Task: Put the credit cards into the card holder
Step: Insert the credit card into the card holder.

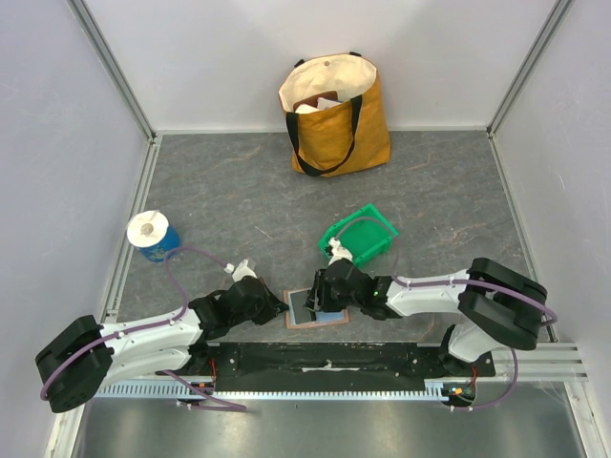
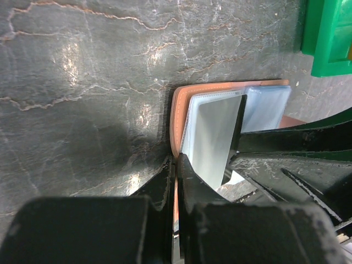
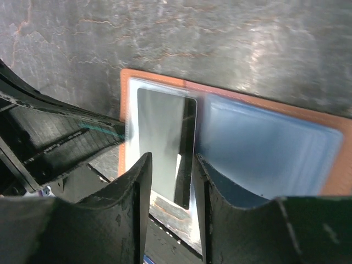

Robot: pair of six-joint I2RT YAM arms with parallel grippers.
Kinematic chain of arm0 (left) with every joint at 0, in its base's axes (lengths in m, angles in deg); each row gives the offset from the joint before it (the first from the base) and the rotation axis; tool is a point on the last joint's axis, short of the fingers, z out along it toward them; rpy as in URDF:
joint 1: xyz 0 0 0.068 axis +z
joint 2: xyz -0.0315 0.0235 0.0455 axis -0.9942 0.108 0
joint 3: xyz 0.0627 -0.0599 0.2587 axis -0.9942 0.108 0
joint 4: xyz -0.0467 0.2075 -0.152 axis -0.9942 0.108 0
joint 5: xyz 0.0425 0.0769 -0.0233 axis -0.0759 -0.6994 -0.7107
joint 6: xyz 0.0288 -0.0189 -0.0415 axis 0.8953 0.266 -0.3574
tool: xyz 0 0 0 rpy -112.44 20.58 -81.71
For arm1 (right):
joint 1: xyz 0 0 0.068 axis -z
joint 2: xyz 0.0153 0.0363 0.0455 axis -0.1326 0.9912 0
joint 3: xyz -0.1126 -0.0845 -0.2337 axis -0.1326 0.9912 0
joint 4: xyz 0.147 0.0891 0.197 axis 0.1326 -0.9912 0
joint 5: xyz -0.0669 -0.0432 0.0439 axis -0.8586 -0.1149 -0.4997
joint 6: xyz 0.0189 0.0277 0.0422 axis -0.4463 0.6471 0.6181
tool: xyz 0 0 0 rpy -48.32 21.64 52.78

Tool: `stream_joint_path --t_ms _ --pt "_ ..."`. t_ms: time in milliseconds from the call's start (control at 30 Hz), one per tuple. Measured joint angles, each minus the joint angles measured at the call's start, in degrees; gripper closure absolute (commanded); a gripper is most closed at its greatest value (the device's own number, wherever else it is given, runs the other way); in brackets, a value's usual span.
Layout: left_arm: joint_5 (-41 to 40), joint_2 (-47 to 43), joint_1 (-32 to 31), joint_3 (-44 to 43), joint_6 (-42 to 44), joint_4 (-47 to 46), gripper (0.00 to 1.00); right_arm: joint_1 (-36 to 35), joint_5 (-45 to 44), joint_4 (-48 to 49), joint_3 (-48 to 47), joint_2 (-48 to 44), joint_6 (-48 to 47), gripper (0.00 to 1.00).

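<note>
The terracotta-brown card holder (image 1: 334, 319) lies open on the table between my two grippers, its blue-grey lining (image 3: 264, 148) facing up. My left gripper (image 2: 177, 159) is shut on the holder's brown left edge (image 2: 176, 110). A glossy dark grey credit card (image 3: 165, 132) sits partly inside the left sleeve, its near end sticking out; the left wrist view also shows this card (image 2: 212, 137). My right gripper (image 3: 171, 159) hovers over that card's near end with its fingers apart on either side of the card's dark edge, not pressing it. I see no other card clearly.
A green plastic bin (image 1: 358, 237) stands just behind the holder. A mustard tote bag (image 1: 334, 110) stands against the back wall. A blue and white cup-like object (image 1: 153, 234) is at the left. Walls close in the table on three sides.
</note>
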Motion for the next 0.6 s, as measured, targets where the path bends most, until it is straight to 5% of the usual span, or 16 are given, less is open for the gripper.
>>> stream_joint_path --t_ms 433,600 --pt "-0.04 -0.02 0.00 0.00 0.02 0.24 0.98 -1.68 -0.52 -6.21 -6.88 4.72 -4.59 0.76" --pt "-0.07 -0.15 0.00 0.00 0.02 0.26 0.98 -1.86 -0.94 -6.67 -7.10 4.35 -4.57 0.53"
